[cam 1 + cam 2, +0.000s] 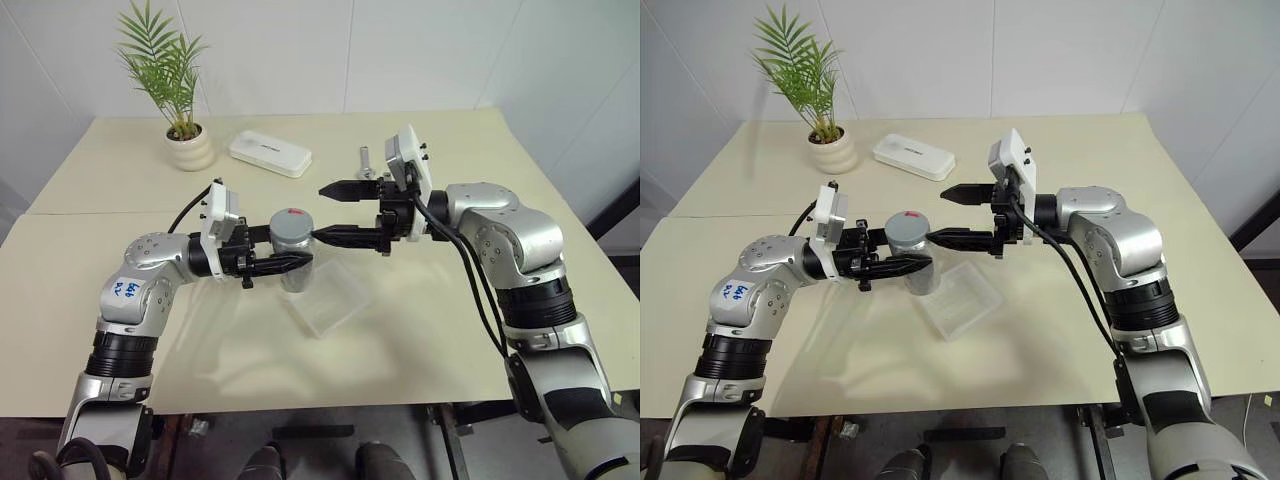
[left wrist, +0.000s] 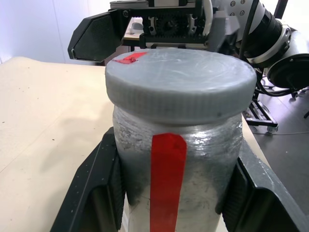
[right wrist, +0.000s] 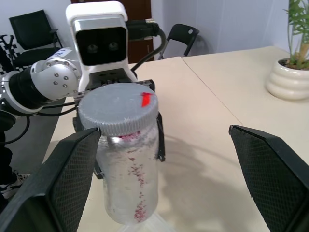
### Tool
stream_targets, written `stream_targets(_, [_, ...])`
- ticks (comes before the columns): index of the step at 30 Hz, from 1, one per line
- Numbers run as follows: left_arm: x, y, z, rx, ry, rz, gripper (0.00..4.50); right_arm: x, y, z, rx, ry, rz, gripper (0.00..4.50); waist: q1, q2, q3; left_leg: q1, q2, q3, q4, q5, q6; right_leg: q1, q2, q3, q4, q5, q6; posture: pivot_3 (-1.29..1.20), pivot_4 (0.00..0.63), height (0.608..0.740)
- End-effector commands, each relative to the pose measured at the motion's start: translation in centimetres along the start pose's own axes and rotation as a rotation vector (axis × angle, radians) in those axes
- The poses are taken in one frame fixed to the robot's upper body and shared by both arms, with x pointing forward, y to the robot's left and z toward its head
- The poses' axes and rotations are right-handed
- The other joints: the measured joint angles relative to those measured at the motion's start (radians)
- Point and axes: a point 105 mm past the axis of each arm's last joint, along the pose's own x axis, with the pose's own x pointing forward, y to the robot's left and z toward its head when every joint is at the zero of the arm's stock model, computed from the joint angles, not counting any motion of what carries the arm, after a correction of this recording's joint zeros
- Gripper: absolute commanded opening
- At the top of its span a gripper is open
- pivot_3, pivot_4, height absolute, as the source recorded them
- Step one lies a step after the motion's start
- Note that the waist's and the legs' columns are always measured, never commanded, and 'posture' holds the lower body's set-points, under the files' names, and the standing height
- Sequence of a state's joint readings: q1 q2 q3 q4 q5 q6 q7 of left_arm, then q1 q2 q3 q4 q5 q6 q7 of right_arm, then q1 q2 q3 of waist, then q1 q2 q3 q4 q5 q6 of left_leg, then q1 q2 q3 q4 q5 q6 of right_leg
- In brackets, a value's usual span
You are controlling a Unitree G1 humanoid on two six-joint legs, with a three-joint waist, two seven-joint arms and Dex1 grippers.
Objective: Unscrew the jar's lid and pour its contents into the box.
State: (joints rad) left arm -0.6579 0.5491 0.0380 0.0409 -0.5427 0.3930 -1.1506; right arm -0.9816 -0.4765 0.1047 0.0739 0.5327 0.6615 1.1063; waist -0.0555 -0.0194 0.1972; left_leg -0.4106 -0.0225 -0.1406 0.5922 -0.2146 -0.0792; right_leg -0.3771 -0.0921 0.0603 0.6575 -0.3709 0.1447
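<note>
My left gripper (image 1: 296, 259) is shut on the jar (image 1: 294, 258) and holds it upright well above the table. The jar is silvery-grey with a red stripe (image 2: 166, 183). Black fingers (image 2: 99, 188) clamp its sides below the lid. The grey lid (image 1: 292, 222), with a small red mark on top, sits on the jar. My right gripper (image 1: 325, 213) is open and level, pointing at the lid from the right; its lower finger ends close beside the lid. The clear box (image 1: 330, 298) lies on the table below and right of the jar. The contents show through the jar.
A cream plant pot (image 1: 190, 148) with a palm stands at the table's back left. A white oblong case (image 1: 270, 153) lies beside it. A small metal piece (image 1: 366, 160) stands behind my right gripper. The table's front edge (image 1: 300, 408) runs well below the box.
</note>
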Motion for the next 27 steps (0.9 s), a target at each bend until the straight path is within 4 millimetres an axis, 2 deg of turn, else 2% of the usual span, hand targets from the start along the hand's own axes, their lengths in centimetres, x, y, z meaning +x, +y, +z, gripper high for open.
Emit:
stream_targets(1, [0.0, -0.7, 1.0, 0.047, -0.016, -0.033, 2.05, -0.8, 0.9, 2.0, -0.024, -0.059, 0.043, 4.48, 0.001, 0.0, 0.0, 0.0, 0.0, 0.0, 0.0, 0.0, 0.0, 0.0, 0.0, 0.0, 0.0, 0.0, 0.0, 0.0, 0.15, 0.74])
stream_targets(4, [0.0, -0.7, 1.0, 0.047, -0.013, -0.031, 2.05, -0.5, 2.0, 2.7, -0.012, -0.089, 0.103, 4.48, 0.001, 0.0, 0.0, 0.0, 0.0, 0.0, 0.0, 0.0, 0.0, 0.0, 0.0, 0.0, 0.0, 0.0, 0.0, 0.0, 0.15, 0.74])
stream_targets(9, [0.0, -0.6, 1.0, 0.048, -0.012, -0.03, 2.05, 1.1, 3.1, 3.7, -0.024, -0.115, 0.159, 4.48, -0.001, 0.0, 0.0, 0.0, 0.0, 0.0, 0.0, 0.0, 0.0, 0.0, 0.0, 0.0, 0.0, 0.0, 0.0, 0.0, 0.15, 0.74])
stream_targets(15, [0.2, -0.7, 1.0, 0.046, -0.014, -0.038, 2.05, 3.7, 2.7, 2.6, -0.056, -0.042, 0.124, 4.48, 0.0, 0.0, 0.0, 0.0, 0.0, 0.0, 0.0, 0.0, 0.0, 0.0, 0.0, 0.0, 0.0, 0.0, 0.0, 0.0, 0.15, 0.74])
stream_targets(19, [0.3, -0.8, 1.0, 0.046, -0.017, -0.041, 2.05, 4.6, 2.5, 1.8, -0.081, -0.003, 0.112, 4.48, 0.001, 0.0, 0.0, 0.0, 0.0, 0.0, 0.0, 0.0, 0.0, 0.0, 0.0, 0.0, 0.0, 0.0, 0.0, 0.0, 0.15, 0.74])
stream_targets(27, [0.3, -0.8, 1.1, 0.047, -0.016, -0.041, 2.05, 4.7, 1.6, 2.1, -0.074, -0.033, 0.088, 4.48, 0.0, 0.0, 0.0, 0.0, 0.0, 0.0, 0.0, 0.0, 0.0, 0.0, 0.0, 0.0, 0.0, 0.0, 0.0, 0.0, 0.15, 0.74])
